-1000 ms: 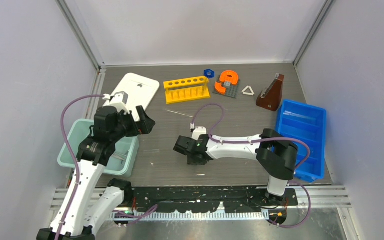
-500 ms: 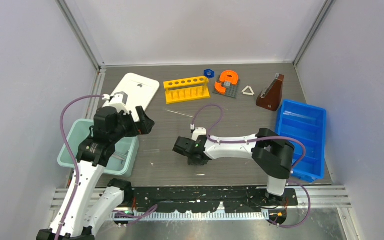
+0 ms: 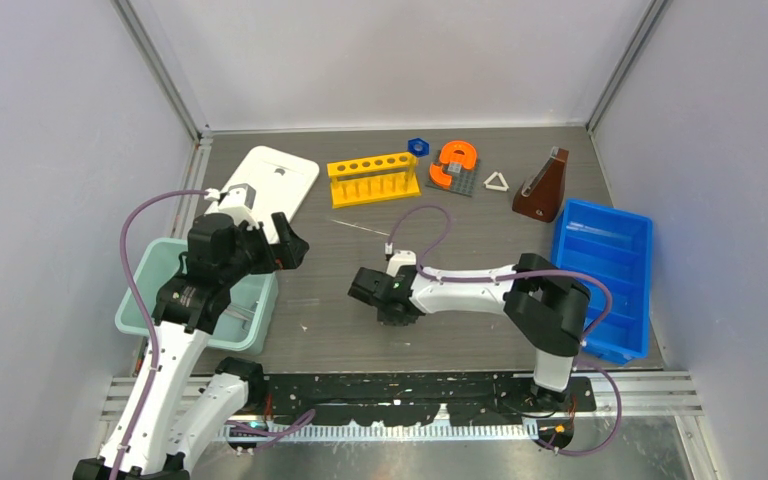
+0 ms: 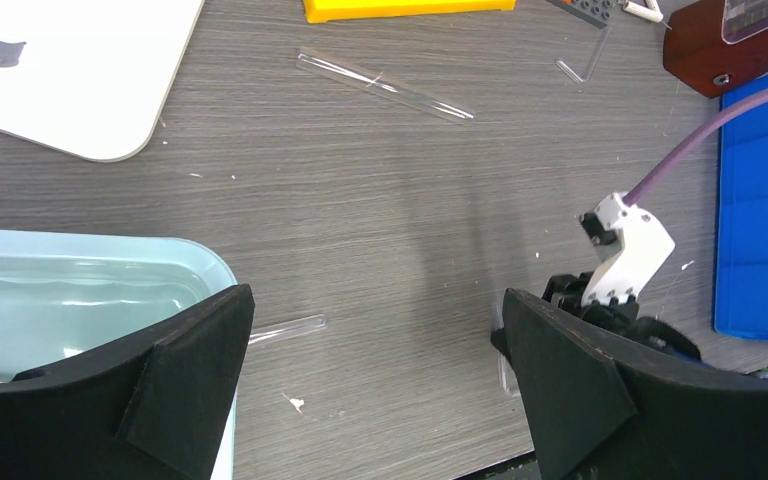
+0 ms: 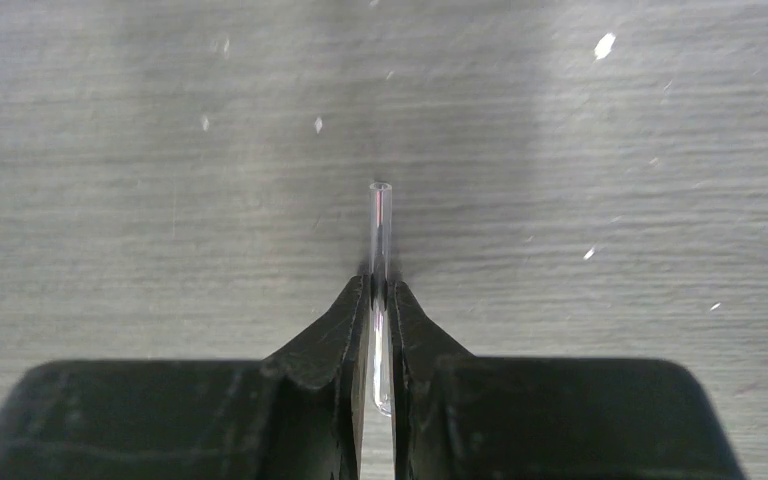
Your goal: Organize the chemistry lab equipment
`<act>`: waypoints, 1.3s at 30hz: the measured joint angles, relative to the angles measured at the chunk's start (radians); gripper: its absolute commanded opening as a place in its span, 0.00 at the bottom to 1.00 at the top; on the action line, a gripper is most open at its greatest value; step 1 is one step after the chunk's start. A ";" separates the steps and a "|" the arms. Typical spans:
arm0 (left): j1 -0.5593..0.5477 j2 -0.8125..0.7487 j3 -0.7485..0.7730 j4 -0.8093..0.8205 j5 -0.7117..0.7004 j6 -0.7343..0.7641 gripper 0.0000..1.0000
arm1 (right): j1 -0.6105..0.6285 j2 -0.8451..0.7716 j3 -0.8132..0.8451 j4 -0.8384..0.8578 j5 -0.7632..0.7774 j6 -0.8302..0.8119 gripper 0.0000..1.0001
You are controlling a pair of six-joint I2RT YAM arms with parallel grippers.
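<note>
In the right wrist view, my right gripper (image 5: 380,290) is shut on a thin clear tube (image 5: 380,220). The tube lies on the table and its open end sticks out past the fingertips. From above, this gripper (image 3: 388,312) sits low over the middle front of the table. My left gripper (image 4: 375,300) is open, with only bare table between its fingers, and hovers beside the teal bin (image 3: 160,300). A second clear rod (image 4: 385,85) lies further back. The yellow rack (image 3: 373,178), blue hexagonal piece (image 3: 418,146), white triangle (image 3: 497,181) and brown metronome (image 3: 543,188) stand along the back.
A blue bin (image 3: 605,270) sits at the right edge. A white flat board (image 3: 270,180) lies at the back left. The orange horseshoe piece (image 3: 454,162) stands on its grey base between the rack and the triangle. Another clear tube (image 4: 285,327) lies by the teal bin's corner.
My right gripper's jaws have closed onto the thin clear tube, and that arm has shifted slightly. The left arm has not moved.
</note>
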State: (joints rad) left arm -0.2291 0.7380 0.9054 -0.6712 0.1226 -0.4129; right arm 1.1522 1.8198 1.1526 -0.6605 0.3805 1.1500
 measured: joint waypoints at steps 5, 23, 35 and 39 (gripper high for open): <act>0.000 -0.002 0.000 0.000 0.000 0.002 1.00 | -0.103 -0.021 -0.021 0.005 0.012 -0.019 0.14; -0.007 -0.002 -0.001 -0.004 -0.028 0.002 1.00 | -0.652 -0.505 -0.165 -0.070 0.098 -0.126 0.14; -0.016 -0.002 -0.001 -0.016 -0.037 0.002 1.00 | -1.171 -0.750 -0.174 -0.126 0.085 -0.212 0.16; -0.024 0.000 -0.001 -0.018 -0.037 0.002 1.00 | -1.344 -0.755 -0.199 -0.120 0.055 -0.230 0.16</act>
State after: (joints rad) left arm -0.2527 0.7376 0.9047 -0.6895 0.0856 -0.4110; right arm -0.1913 1.0645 0.9535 -0.7807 0.4351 0.9199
